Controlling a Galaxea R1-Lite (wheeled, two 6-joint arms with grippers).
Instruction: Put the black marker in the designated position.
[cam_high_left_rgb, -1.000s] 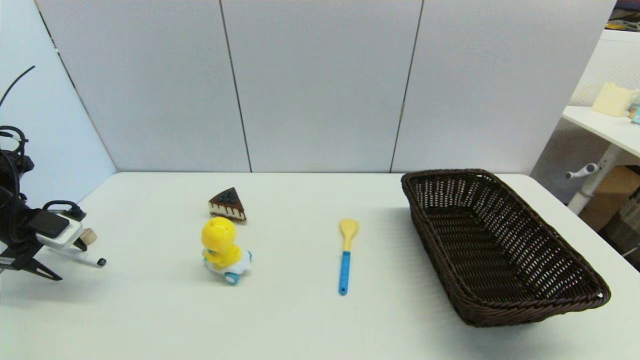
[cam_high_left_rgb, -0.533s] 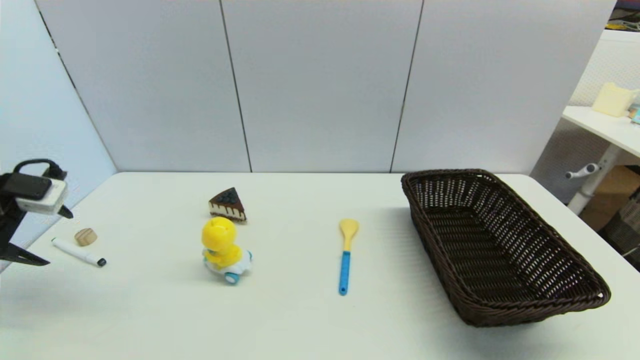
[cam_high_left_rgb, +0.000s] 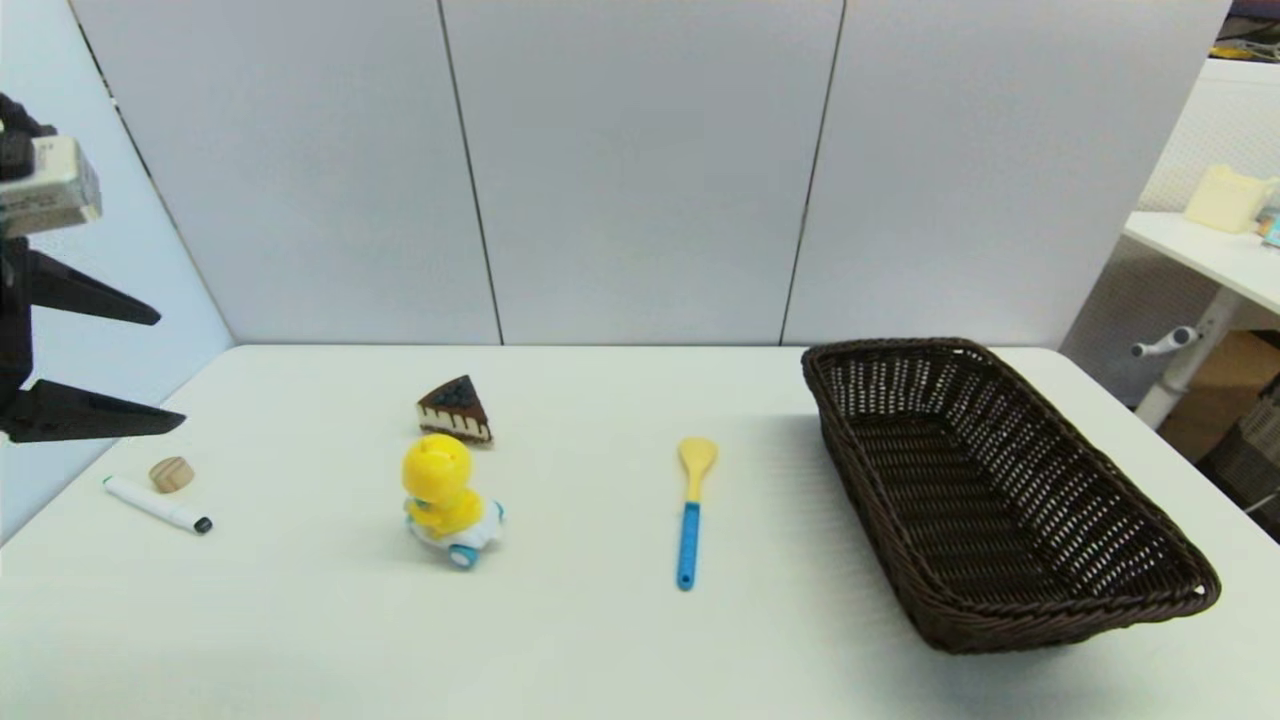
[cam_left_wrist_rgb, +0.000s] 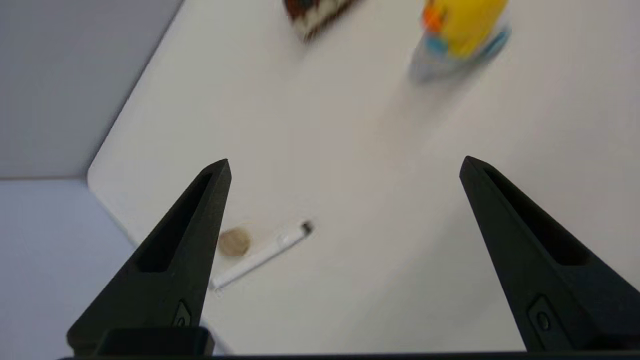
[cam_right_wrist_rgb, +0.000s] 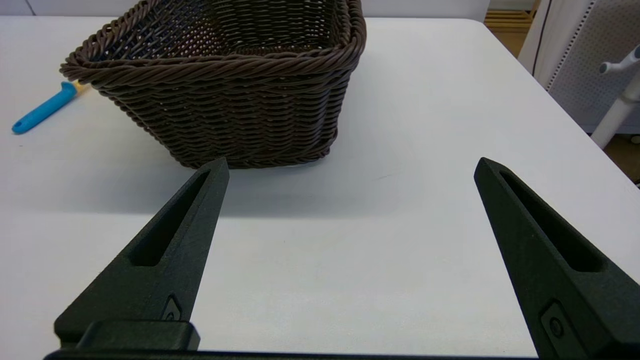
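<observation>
You've got the left gripper spread wide and empty, up above the table's left edge. The black marker lies flat near that edge, just beside a wooden disc. Right gripper is spread too, low over bare table near the basket.

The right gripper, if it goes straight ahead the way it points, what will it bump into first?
Most likely the basket. The right gripper is open and points over bare table toward the basket's near wall, which sits a little off to one side, so it might just slip past its corner.
</observation>
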